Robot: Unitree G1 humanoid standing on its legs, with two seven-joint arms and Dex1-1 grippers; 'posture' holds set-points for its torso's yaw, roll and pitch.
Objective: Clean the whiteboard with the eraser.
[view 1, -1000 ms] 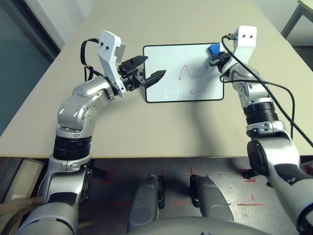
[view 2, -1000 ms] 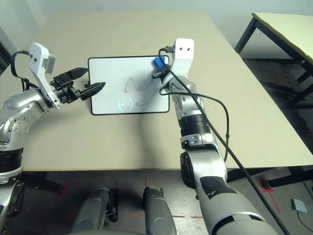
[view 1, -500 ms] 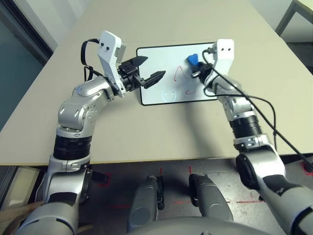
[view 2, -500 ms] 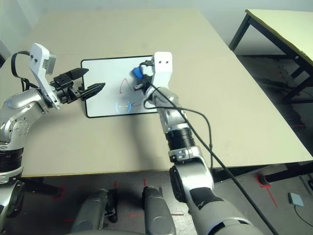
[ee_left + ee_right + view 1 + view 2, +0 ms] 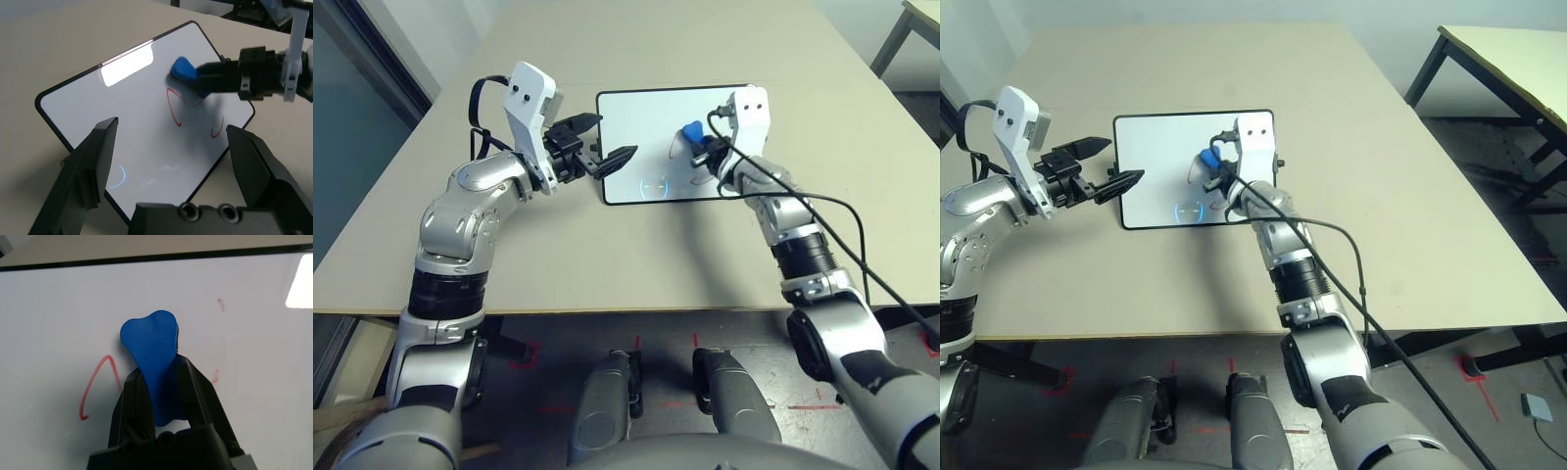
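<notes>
blue eraser over red-scribbled whiteboard

We see bare table on every side of the whiteboard, so both arms can pass freely there. Over the board's middle, the right gripper with the eraser blocks the way. The left gripper, fingers spread, hangs over the board's left edge, crowding that side.
</notes>
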